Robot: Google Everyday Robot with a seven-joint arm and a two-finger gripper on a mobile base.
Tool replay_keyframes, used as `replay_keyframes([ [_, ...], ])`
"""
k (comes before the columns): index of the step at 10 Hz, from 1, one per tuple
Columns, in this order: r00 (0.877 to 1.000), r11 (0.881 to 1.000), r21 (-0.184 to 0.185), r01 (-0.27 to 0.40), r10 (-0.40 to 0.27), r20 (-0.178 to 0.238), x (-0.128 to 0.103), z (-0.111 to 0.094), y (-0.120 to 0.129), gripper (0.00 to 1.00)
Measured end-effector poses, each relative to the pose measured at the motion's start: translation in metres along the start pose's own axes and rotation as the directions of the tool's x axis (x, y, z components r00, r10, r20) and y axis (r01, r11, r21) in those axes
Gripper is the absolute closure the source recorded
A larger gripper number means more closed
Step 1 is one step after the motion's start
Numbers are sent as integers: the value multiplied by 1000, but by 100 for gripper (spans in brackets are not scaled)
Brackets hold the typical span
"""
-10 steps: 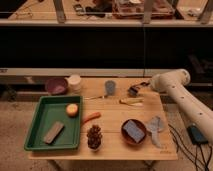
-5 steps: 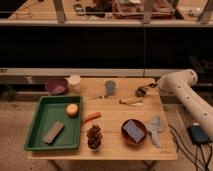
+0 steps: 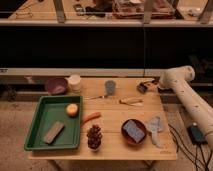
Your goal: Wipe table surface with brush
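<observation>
Closest to the camera, along the front edge of the table surface [image 3: 112,120], there's a pinecone [image 3: 94,137] standing upright, a dark bowl [image 3: 133,132] with a bluish block sitting in it, and a crumpled grey cloth [image 3: 154,126] just to the right of the bowl. On the left is a green tray [image 3: 36,131] holding a tan block [image 3: 53,132] near its front and a yellowish-orange fruit [image 3: 73,109] toward its back right corner. A carrot [image 3: 91,117] lies on the wood right beside the tray, just behind the pinecone.

Further back, mid-table, there's a pale yellow-handled utensil [image 3: 130,101] lying flat, and a grey cup [image 3: 110,87] upright behind it. At the back left a purple bowl [image 3: 56,85] sits next to a white container [image 3: 75,82], the two just about touching.

The brush [image 3: 143,87] is at the back right of the table, near the edge. The gripper [image 3: 150,84] is right there at the brush, at the end of the white arm [image 3: 185,95] coming in from the right side. Honestly can't tell whether it's got the brush clamped or is just beside it.
</observation>
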Motion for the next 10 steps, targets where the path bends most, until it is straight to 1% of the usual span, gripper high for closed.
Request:
replay_keyframes([
  [3,999,1000,-2,14,-14,-51,40,4,-4,100],
  [4,997,1000,7,9,-9,-77,51,3,-7,100],
  [5,996,1000,9,17,-16,-88,55,2,-9,100],
  [7,992,999,23,39,-36,-121,63,-6,-21,100],
  [8,990,998,30,56,-52,-134,58,-20,-32,100],
  [10,988,997,30,70,-65,-140,43,-40,-43,100],
])
